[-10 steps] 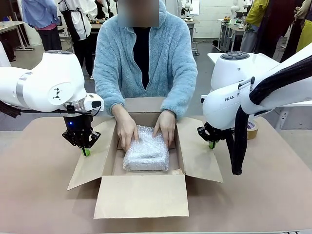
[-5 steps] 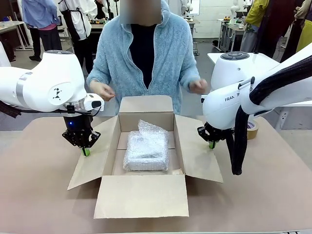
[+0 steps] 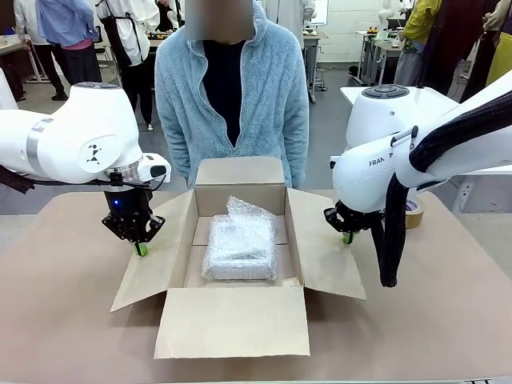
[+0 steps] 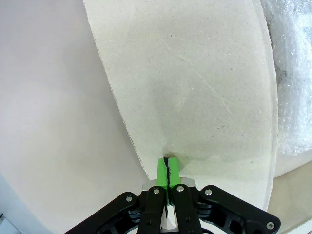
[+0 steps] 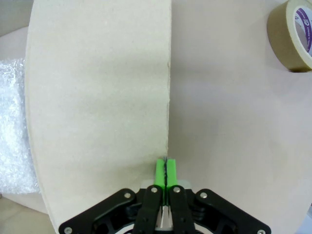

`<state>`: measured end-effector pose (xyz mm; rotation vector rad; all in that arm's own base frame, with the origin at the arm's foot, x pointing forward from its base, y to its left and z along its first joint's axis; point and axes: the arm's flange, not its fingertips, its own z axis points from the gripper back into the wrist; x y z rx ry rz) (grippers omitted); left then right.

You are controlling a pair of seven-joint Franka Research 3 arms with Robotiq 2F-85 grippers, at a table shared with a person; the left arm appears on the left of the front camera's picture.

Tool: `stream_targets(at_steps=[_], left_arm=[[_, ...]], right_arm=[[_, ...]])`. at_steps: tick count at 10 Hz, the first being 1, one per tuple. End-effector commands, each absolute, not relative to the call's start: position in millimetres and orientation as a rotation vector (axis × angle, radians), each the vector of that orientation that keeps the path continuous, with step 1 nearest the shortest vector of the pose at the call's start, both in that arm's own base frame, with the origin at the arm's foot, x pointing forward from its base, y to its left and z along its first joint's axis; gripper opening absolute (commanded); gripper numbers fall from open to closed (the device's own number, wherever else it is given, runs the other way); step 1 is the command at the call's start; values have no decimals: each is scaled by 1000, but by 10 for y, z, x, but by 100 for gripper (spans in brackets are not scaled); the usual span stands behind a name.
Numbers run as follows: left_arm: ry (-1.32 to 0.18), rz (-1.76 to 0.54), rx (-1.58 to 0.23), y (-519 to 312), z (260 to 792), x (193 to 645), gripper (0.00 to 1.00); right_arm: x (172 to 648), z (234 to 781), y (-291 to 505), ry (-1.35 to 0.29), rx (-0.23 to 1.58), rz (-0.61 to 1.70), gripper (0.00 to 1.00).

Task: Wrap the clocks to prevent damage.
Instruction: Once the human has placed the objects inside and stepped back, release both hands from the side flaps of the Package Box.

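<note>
The clocks show as one bubble-wrapped bundle [image 3: 240, 246] lying inside the open cardboard box [image 3: 232, 320]; no dial can be seen. My left gripper [image 3: 141, 249] hangs shut over the outer edge of the box's left flap [image 4: 195, 87]. Its green pads [image 4: 161, 171] are pressed together with nothing between them. My right gripper [image 3: 348, 237] is shut too, tips [image 5: 166, 170] together at the edge of the right flap [image 5: 97, 97]. A strip of the bundle's wrap appears in the left wrist view [image 4: 292, 73] and in the right wrist view [image 5: 14, 126].
A person in a light blue fleece [image 3: 232, 88] stands at the far side of the table, hands down and away from the box. A brown tape roll [image 3: 414, 213] [image 5: 292, 36] lies on the table behind my right arm. All four box flaps are open.
The person lifted both hands off the bundle, drew them back and straightened up. The bundle's top corner of wrap sprang up. Neither arm moved.
</note>
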<state>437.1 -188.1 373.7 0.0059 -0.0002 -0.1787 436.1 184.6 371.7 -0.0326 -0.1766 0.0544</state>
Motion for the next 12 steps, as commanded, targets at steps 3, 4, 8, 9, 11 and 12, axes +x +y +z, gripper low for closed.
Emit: stream_targets(at_steps=[3,4,8,9,11,12], left_arm=[[-130,-302,-29,-1426,4553,4240,0],[-160,-386,-29,-1285,4852,4189,0],[-213,-491,11,-1027,5340,4039,0],[-197,-523,-13,-994,5350,4052,0],[-207,-528,-10,-947,5428,4021,0],[-180,-728,-53,-888,5411,4009,0]], right_arm=[[4146,4529,1477,-229,-39,154,1],[4019,4836,1398,-236,-64,248,1],[3858,5319,1239,-237,-169,225,1],[3736,5367,1254,-248,-116,407,1],[3713,5451,1199,-247,-132,370,1],[3734,5483,1145,-193,-72,577,1]])
